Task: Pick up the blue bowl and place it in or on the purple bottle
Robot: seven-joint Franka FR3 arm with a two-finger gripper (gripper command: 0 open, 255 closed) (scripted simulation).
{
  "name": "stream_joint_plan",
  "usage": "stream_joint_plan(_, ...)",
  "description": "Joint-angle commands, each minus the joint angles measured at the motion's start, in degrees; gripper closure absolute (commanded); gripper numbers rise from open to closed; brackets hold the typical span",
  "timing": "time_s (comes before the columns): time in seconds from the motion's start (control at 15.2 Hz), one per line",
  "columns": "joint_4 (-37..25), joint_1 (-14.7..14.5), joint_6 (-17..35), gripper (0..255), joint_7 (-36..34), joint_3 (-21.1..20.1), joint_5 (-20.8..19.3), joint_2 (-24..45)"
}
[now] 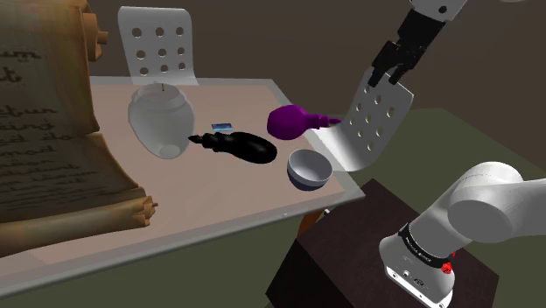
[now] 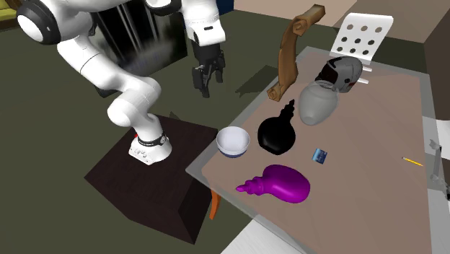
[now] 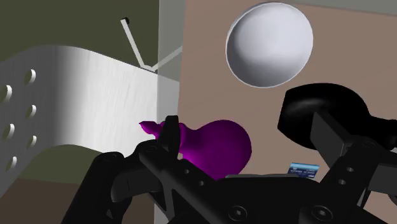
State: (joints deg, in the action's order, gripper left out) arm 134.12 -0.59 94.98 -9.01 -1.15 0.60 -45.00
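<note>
My pincer (image 2: 204, 86) hung spread and empty in the air, well apart from the purple bottle (image 1: 289, 121), which lay on its side on the table (image 1: 219, 210). The bowl (image 1: 308, 168), white inside and bluish outside, stood upright near that bottle, not touching it.

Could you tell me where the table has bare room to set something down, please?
Bare: the table strip between the scroll, the black flask and the bowl; also the stretch between the small blue item and the pencil. Crowded: around the bowl, black flask, purple bottle and grey jar.
</note>
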Motion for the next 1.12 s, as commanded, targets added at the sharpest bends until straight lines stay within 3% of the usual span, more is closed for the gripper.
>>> stream_joint_plan(0.0, 0.0, 0.0, 0.0, 0, 0.0, 0.0, 0.0, 0.0)
stream_joint_plan(0.53, 8.5, -1.6, 12.2, 0, -6.4, -6.4, 2.0, 6.0)
stream_joint_plan(1.06, 12.5, -2.6, 25.2, 0, -13.5, -13.2, 2.7, 17.4)
